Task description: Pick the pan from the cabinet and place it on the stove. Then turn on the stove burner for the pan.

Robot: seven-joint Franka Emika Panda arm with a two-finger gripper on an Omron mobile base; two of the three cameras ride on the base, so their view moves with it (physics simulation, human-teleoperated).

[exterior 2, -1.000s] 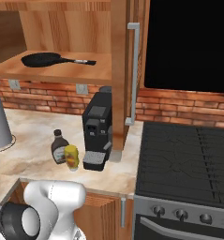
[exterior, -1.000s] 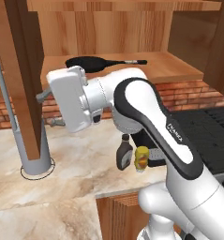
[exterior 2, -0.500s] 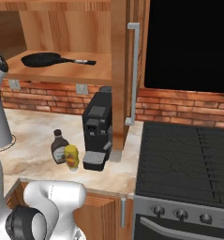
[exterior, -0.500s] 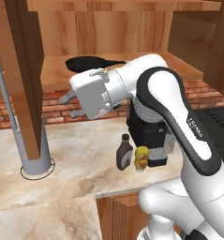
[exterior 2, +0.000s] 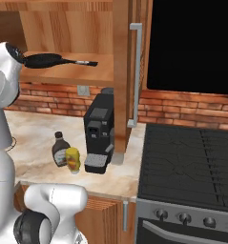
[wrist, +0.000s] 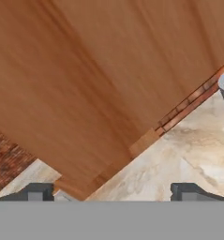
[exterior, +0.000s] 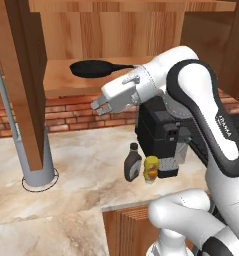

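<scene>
The black pan (exterior: 93, 68) (exterior 2: 44, 60) lies on the light shelf of the open wooden cabinet (exterior: 56, 82) (exterior 2: 82, 76), its thin handle pointing right. My gripper (exterior: 102, 107) hangs open and empty in front of the shelf edge, a little below and right of the pan, apart from it. In the hand view my gripper (wrist: 112, 192) has its tips spread wide, facing a brown wooden panel with marble counter beyond. The black stove (exterior 2: 191, 162) with its grey knobs (exterior 2: 182, 218) stands at the right.
A black coffee machine (exterior: 158, 137) (exterior 2: 100, 131), a dark sauce bottle (exterior: 132, 162) and a yellow bottle (exterior: 151, 169) stand on the marble counter (exterior: 76, 165). The open cabinet door (exterior: 26, 85) and a grey cylinder (exterior: 38, 170) are at the left. A black microwave (exterior 2: 191, 45) hangs above the stove.
The arm has swung right and risen toward the shelf, carrying the open gripper from the left of the counter to just below the pan. The pan has not moved.
</scene>
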